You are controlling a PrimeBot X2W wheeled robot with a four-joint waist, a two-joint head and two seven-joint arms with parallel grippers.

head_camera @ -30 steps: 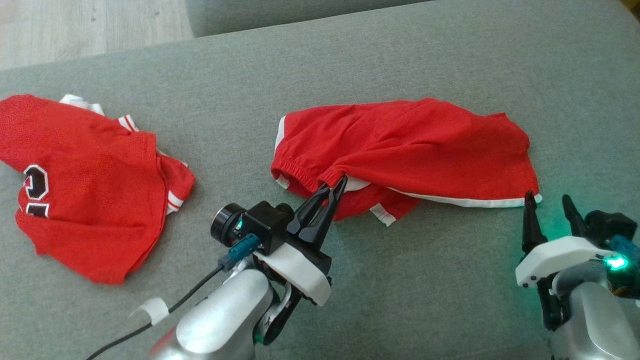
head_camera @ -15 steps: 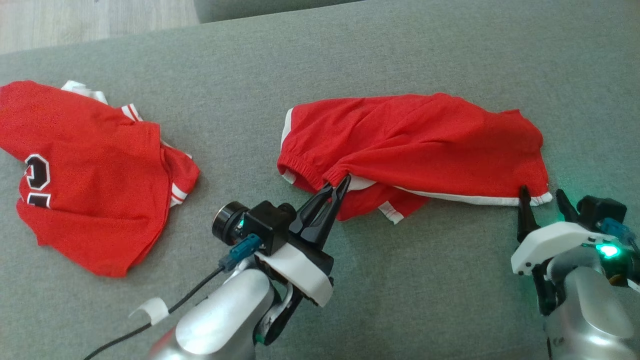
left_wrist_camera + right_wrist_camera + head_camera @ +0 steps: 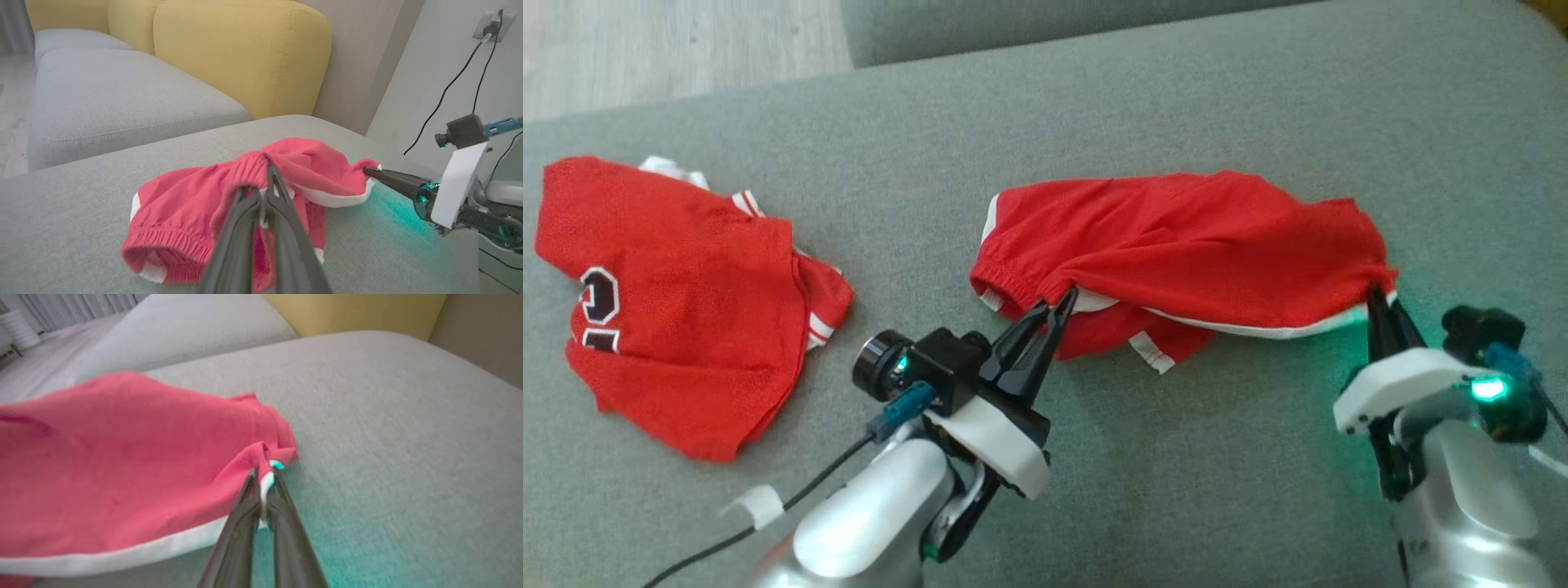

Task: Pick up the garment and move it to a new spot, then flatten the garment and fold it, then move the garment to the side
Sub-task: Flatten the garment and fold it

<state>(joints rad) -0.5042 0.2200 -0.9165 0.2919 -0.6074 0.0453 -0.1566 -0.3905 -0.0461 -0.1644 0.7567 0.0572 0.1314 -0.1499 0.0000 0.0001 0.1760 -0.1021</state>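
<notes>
Red shorts [image 3: 1192, 245] lay rumpled on the grey cushion [image 3: 1217, 474]. Left gripper [image 3: 1058, 299] pinched shut on the waistband [image 3: 1011, 282] at seven o'clock, right gripper [image 3: 1379, 296] likewise on the hem [image 3: 1282, 331] at four o'clock, presumably for a spread lift.

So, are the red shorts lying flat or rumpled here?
Rumpled: the red shorts lie creased, one leg tucked under; left gripper pinches the waistband, right gripper a hem corner.

Your left gripper [image 3: 1058, 302]: fingers pressed together, pinching garment [image 3: 1176, 237] at waistband; forearm [image 3: 874, 531] slants up from lower left. Your right gripper [image 3: 1380, 300]: fingers together on garment's hem corner, pointing up.
</notes>
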